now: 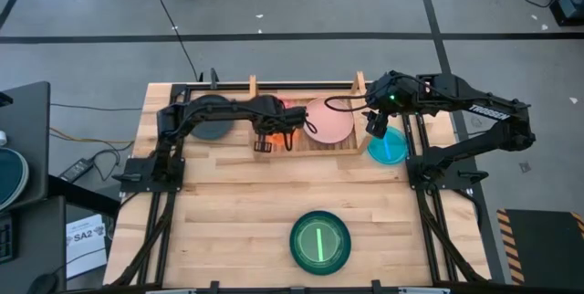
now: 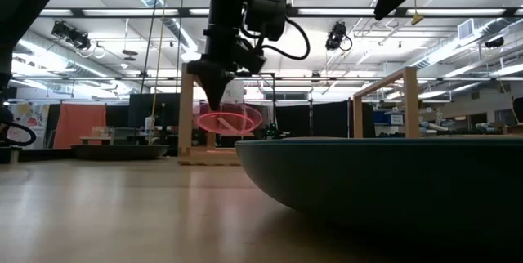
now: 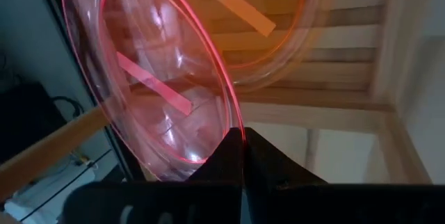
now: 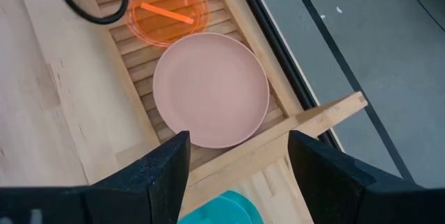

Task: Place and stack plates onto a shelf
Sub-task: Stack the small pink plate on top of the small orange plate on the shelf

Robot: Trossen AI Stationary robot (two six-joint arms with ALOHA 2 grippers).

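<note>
Left claw (image 1: 265, 141) pressed together on the rim of a clear pink plate (image 3: 160, 92), held tilted above the left half of the shelf (image 1: 339, 145). Directly beneath that plate, resting on the shelf slats: an orange plate (image 4: 167, 15). On the right half of the shelf, beside the orange plate: a pale pink plate (image 1: 328, 120), lying flat on the slats and reaching close to the right side board.

Right claw (image 4: 236, 168) spread wide, holding nothing, poised above the right side board of the shelf. Just outside that board, on the bench (image 1: 237, 203): a cyan plate (image 1: 388, 146), partly under the right claw.

Left of the shelf, on the bench under the left arm: a dark grey-blue plate (image 1: 212, 119). Well clear of the shelf, near the front edge of the bench: a dark green plate (image 1: 320, 242).

Black cable loop hanging at the left claw, near the pale pink plate.
</note>
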